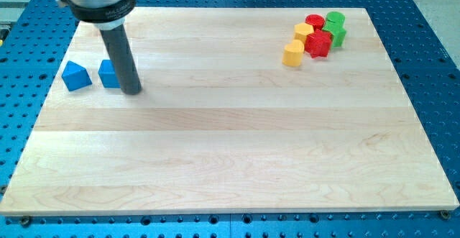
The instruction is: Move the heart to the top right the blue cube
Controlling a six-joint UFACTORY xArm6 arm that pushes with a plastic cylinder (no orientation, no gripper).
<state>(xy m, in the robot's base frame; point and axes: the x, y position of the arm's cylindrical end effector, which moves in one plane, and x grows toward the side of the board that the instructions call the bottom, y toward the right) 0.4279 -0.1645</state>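
Camera view gives you the whole wooden board [230, 159] on its blue perforated base, and your work sits at opposite ends of it. My tip [132, 91] is down on the wood at the view's left, touching or just beside the right edge of the blue cube [108, 74], which the rod partly hides. A second blue block, wedge-like [76, 75], lies just to the cube's left. The rod has no jaws to open or close — it holds nothing and can only push.

Your heart is most likely the yellow block [292, 53] at the lower left of the cluster near the view's top right, well apart from the cube; at this size its shape is hard to confirm, so check it. Close by are another yellow block [304, 31], a red block [318, 43] just to the right, a red cylinder [315, 21] and two green blocks [335, 18] [339, 35].

Expect the heart to handle as a small, light, rigid piece — it should slide easily on smooth wood and will not deform, but it will pivot if you press off-centre. There is nowhere to grip, so pick your contact face: come in on its right side, between it and the red block, and push leftward through the middle of the body. That gap looks tight; a careless entry could drag neighbours along. Aim to stop just above and right of the cube.
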